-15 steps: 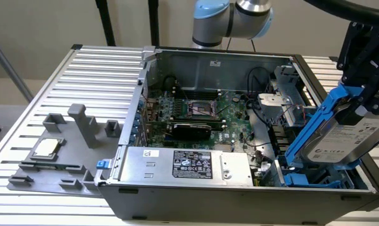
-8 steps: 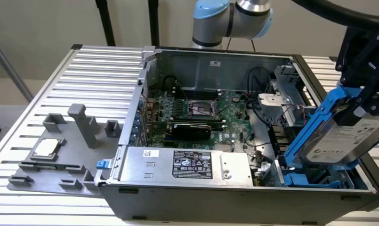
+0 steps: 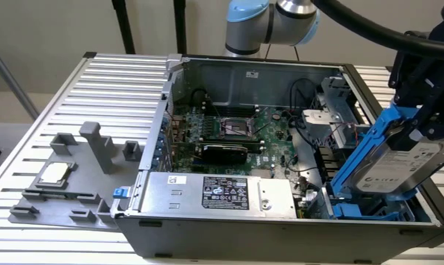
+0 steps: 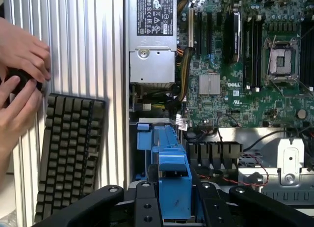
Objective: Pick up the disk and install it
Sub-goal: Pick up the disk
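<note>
Blue-framed silver disk (image 3: 400,165), gripped by the closed hand (image 3: 420,126), tilted over the blue drive bay (image 3: 360,212), at the exterior view's right of the open computer case (image 3: 281,238).

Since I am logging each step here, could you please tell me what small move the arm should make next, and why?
Probably ease the disk straight down. The gripper holds it by its blue frame, tilted, over the blue bay in a corner of the computer case, and it is not yet seated there.
</note>
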Tool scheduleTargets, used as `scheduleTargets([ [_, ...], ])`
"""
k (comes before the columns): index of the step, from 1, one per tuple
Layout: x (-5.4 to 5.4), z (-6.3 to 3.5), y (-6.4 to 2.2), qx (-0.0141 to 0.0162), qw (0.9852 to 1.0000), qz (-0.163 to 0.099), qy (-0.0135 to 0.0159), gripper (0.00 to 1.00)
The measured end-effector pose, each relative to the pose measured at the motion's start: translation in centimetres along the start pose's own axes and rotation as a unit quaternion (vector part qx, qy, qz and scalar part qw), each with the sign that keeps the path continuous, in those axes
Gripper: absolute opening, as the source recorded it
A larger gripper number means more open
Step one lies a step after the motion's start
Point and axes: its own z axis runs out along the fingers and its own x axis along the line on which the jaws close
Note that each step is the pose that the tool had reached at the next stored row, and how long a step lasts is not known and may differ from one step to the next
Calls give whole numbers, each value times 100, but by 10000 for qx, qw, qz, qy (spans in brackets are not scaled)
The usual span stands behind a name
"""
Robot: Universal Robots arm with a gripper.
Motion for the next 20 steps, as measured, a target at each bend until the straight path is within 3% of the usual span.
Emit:
scheduleTargets([
  [20,-12,193,-4,-1,10000,-68,2,0],
])
